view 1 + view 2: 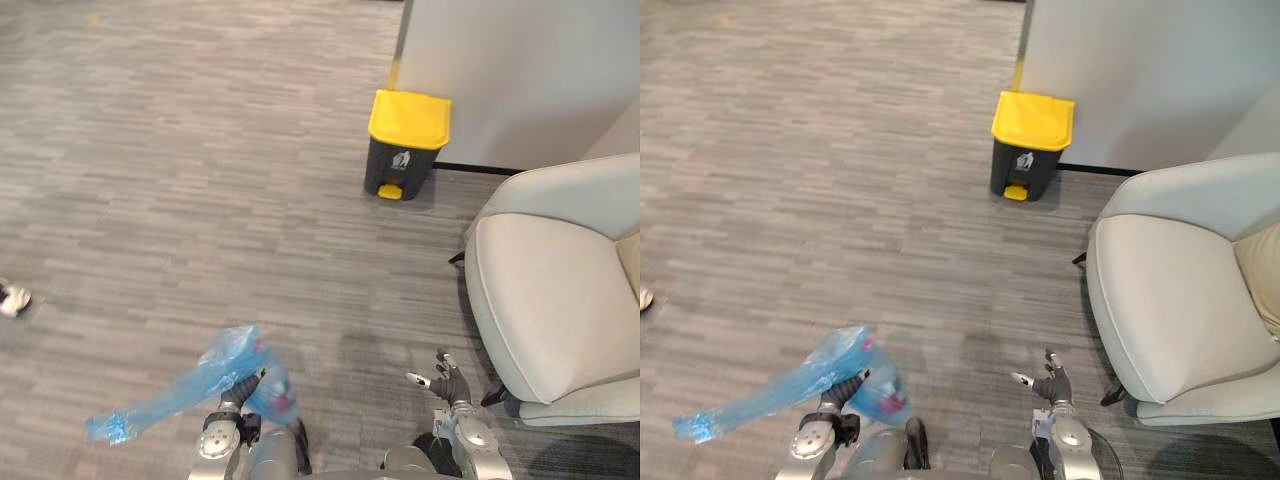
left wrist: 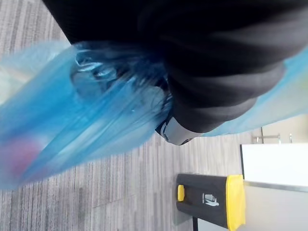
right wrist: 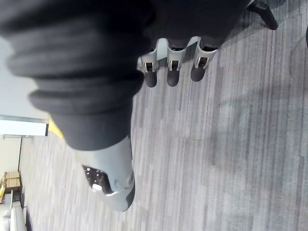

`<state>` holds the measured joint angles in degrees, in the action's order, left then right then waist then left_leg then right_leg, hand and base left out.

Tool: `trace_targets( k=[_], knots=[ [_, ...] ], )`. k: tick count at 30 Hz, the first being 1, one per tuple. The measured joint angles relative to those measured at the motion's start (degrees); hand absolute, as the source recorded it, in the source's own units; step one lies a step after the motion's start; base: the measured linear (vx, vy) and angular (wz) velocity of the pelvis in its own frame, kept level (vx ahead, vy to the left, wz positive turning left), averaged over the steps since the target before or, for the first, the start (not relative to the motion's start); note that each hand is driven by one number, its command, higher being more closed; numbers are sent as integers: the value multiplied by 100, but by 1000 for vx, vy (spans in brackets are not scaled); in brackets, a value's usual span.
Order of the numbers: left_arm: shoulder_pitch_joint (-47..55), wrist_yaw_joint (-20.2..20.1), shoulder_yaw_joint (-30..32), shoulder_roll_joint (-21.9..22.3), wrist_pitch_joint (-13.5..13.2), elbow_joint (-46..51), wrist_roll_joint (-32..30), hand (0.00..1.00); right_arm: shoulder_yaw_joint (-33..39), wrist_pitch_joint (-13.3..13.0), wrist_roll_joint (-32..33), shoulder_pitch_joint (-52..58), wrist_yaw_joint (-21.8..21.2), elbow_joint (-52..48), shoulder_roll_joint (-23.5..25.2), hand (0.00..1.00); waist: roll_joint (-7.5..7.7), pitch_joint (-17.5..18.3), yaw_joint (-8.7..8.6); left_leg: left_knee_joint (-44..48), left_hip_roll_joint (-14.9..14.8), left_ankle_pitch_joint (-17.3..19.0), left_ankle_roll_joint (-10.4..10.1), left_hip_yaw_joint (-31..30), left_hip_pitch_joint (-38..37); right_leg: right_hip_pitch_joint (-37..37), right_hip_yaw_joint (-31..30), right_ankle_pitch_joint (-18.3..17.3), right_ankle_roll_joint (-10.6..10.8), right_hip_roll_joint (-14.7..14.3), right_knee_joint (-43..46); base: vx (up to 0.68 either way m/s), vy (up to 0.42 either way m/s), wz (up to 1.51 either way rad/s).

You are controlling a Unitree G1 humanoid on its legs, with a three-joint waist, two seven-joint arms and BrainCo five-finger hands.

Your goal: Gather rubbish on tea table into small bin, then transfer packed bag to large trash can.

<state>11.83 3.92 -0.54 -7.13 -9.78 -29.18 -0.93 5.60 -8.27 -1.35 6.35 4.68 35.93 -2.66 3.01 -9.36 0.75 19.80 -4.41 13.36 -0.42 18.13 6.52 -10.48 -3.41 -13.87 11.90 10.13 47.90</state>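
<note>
left hand (image 1: 240, 392) fingers clutch the packed bag (image 1: 213, 366); right hand (image 1: 447, 382) fingers spread, empty; can (image 1: 405, 145) far off, drop pending.

Thin, translucent blue plastic film, crinkled and lightly glossy, in the rubbish bag (image 1: 215, 362) bunched in the left hand (image 1: 238, 388), with a matt, dark ribbed cover (image 2: 216, 62) over that hand's back. Short-pile grey carpet (image 1: 180, 200), matt and finely streaked, beneath both hands. Well ahead of the right hand (image 1: 447, 381), itself smooth silver-grey with dark tips, a pedal bin (image 1: 405, 150) of hard, smooth plastic, dark matt body under a satin yellow lid; just beside that hand, an armchair (image 1: 555, 290) in pale, smooth, matt upholstery.
</note>
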Motion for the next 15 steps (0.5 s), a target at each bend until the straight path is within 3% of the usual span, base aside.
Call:
trace_targets(
  k=[3, 4, 6, 7, 8, 11, 13, 14, 15],
  knots=[
    [1, 39, 14, -164, 6, 7, 6, 100, -28, 3, -109, -32, 3, 60, -12, 0, -39, -44, -27, -164, -122, 202, -85, 152, -470, -703, 786, -310, -568, -5, 294, 335, -74, -26],
    [-16, 60, 48, -222, 4, 7, 12, 100, -150, 5, -124, -92, 7, 132, -56, 0, -32, -46, -75, -265, -214, 233, -148, 204, -656, -962, 1200, -372, -699, -10, -51, 485, -182, -17],
    [-50, 136, 171, -236, 4, -28, 21, 100, -334, 8, -153, -299, 8, 315, -146, 0, -46, -56, -136, -372, -423, 281, -347, 297, -917, -1232, 1847, -144, -932, -139, -1211, 459, -183, -18],
    [-72, 134, 194, -353, -2, -91, 23, 100, -419, 7, -160, -325, 9, 353, -178, 0, 33, -28, -156, -432, -353, 345, -539, 298, -1117, -1192, 2044, 969, -1214, -302, -2352, 637, -176, -28],
    [-181, 139, 236, -236, 12, -273, 22, 100, -422, 19, -177, -364, 13, 467, -327, 0, -137, -8, -125, -515, -580, 400, -646, 178, -1283, -1051, 2052, 1299, -1659, -539, -2429, 643, -175, -32],
    [-386, 112, 232, -139, -5, -348, 11, 100, -289, 37, -180, -486, 13, 458, -478, 0, -383, -24, -235, -544, -679, 90, -841, -60, -1318, -1056, 2133, 843, -1689, -638, -2306, 478, -159, -5],
    [-552, 98, 231, -54, -2, -456, 5, 100, -140, 108, -175, -449, 13, 512, -509, 0, -451, -54, -326, 32, -788, -201, -1013, -251, -1213, -700, 2246, 676, -1663, -661, -2428, 383, -114, 22],
    [-549, 94, 235, 37, -2, -495, 5, 100, -150, 123, -167, -340, 12, 509, -512, 0, -455, -65, -317, 871, -916, -532, -1043, -423, -1042, -212, 2256, 645, -1647, -735, -2733, 451, -101, -7],
    [-484, 25, 233, 162, -13, -487, 6, 100, -213, 122, -153, -267, 12, 411, -438, 0, -443, -79, -245, 2267, -1175, -744, -1029, -466, -621, 390, 2180, 642, -1651, -842, -3180, 413, -74, -23]
  ],
)
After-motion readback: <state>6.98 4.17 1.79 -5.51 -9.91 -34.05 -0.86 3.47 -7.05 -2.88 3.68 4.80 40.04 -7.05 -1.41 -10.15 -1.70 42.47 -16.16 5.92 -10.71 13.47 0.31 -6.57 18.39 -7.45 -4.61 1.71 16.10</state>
